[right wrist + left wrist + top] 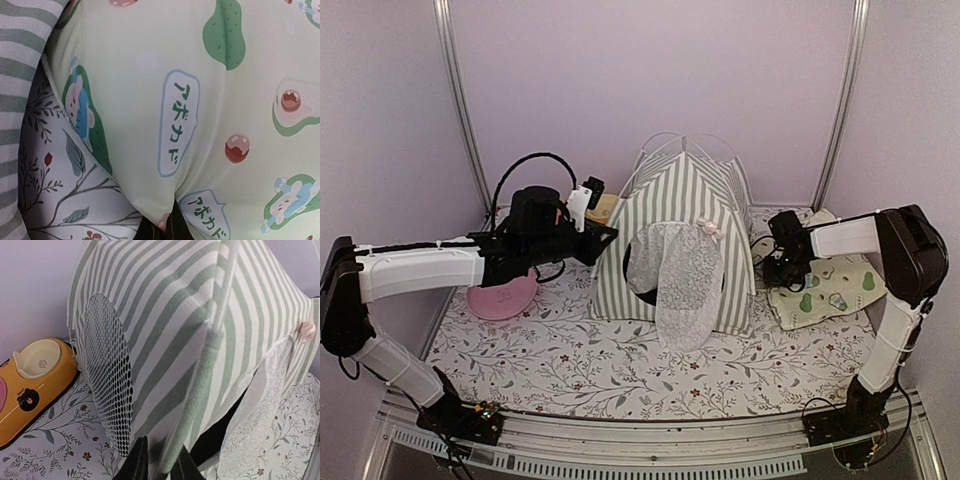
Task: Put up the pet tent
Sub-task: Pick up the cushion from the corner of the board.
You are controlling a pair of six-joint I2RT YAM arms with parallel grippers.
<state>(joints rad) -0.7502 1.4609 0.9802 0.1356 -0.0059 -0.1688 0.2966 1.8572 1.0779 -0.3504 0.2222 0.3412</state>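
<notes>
The pet tent (680,200) stands upright mid-table, green-and-white striped, with its lace curtain (685,280) hanging over the door. My left gripper (603,236) is at the tent's left front corner. In the left wrist view its gripper (160,467) is closed round the green corner sleeve (200,390), beside the round mesh window (107,385). My right gripper (782,268) is low at the tent's right side, on the left edge of the avocado-print mat (830,285). The right wrist view shows the gripper (170,227) pinching the puckered mat (150,100), with striped tent fabric (15,100) at the left.
An orange double pet bowl (35,385) sits behind and left of the tent. A pink round dish (502,297) lies on the floral cloth (570,360) under my left arm. Purple walls and metal posts close in the back and sides.
</notes>
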